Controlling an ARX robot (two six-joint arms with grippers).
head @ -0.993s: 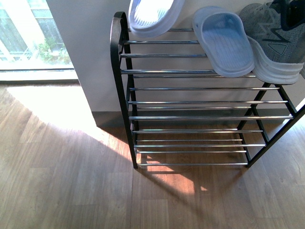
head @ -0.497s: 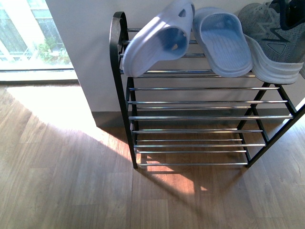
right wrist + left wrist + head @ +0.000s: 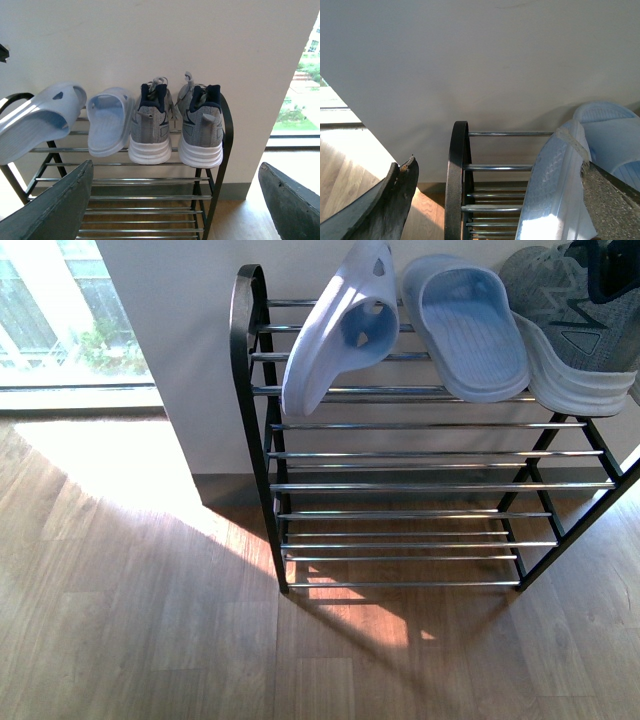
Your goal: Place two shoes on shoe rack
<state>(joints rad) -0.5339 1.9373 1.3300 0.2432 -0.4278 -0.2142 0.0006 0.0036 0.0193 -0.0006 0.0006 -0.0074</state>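
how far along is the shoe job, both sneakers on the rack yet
Both grey sneakers already stand side by side, heels outward, on the top tier of the shoe rack, so the placing looks done. One pale blue slide sits tilted on that tier beside the flat slide, against the left end effector's finger. The right end effector is open and empty. Little seems left.

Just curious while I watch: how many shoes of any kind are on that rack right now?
4, all on the top tier of the shoe rack: two grey sneakers upright at one end, a blue slide flat beside them, and another slide tilted on edge at the other end.
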